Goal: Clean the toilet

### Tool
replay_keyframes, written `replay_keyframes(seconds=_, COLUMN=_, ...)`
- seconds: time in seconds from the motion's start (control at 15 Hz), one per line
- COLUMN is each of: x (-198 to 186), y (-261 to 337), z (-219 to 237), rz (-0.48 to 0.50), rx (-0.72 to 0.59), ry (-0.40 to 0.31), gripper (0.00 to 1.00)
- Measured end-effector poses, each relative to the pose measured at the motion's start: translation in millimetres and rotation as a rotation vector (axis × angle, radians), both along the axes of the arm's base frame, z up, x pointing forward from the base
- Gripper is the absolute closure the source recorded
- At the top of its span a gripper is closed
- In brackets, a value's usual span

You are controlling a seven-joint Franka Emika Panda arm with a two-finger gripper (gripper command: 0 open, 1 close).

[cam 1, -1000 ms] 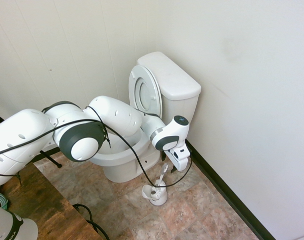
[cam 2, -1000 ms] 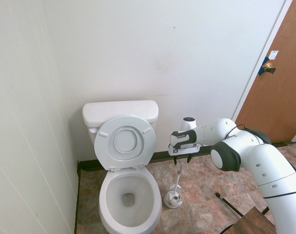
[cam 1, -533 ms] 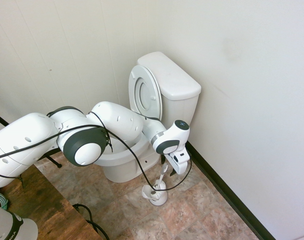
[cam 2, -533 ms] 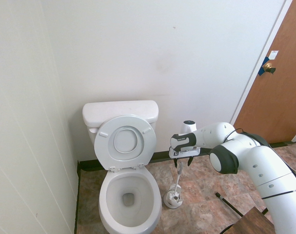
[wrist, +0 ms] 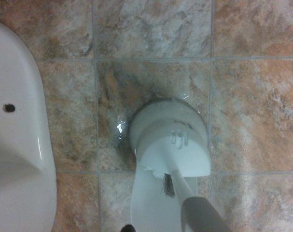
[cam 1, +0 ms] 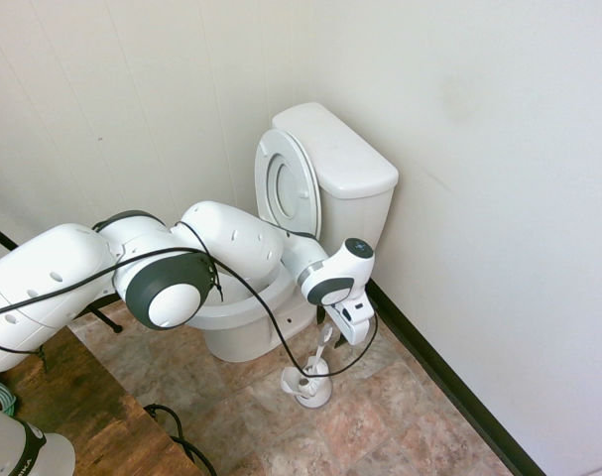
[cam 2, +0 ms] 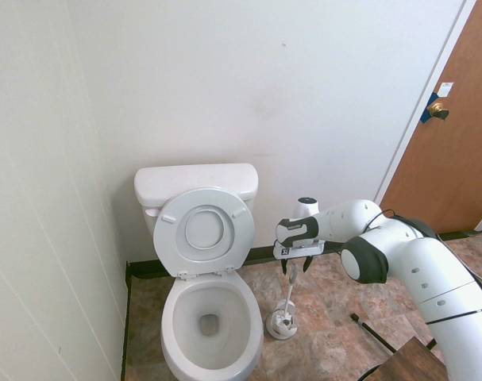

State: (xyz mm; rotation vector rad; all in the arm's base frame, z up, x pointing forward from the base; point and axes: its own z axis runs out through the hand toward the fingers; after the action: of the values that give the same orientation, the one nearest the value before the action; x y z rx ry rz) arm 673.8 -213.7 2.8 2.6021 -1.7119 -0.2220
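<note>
The fingers are standing wide open, holding nothing, straddling the top of the brush handle. Closing off-centre risks tipping the light brush holder on the floor tiles. The toilet is sitting just beside, against the wall.

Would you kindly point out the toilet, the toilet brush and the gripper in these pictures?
toilet (cam 2: 175,329), second exterior view, on the bowl's left rim.
toilet brush (cam 2: 291,292), second exterior view, on its upright handle.
gripper (cam 2: 295,267), second exterior view, midway between its open fingertips.
</note>
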Motion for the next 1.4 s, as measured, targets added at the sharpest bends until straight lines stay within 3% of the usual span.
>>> replay_keyframes(seconds=1.07, x=-6, y=-1, z=-3, rz=0.010, rx=0.017, ry=0.006, gripper=1.00)
replay_keyframes(seconds=1.4, x=-38, y=6, z=3, rz=0.038, rx=0.022, ry=0.035, gripper=1.00)
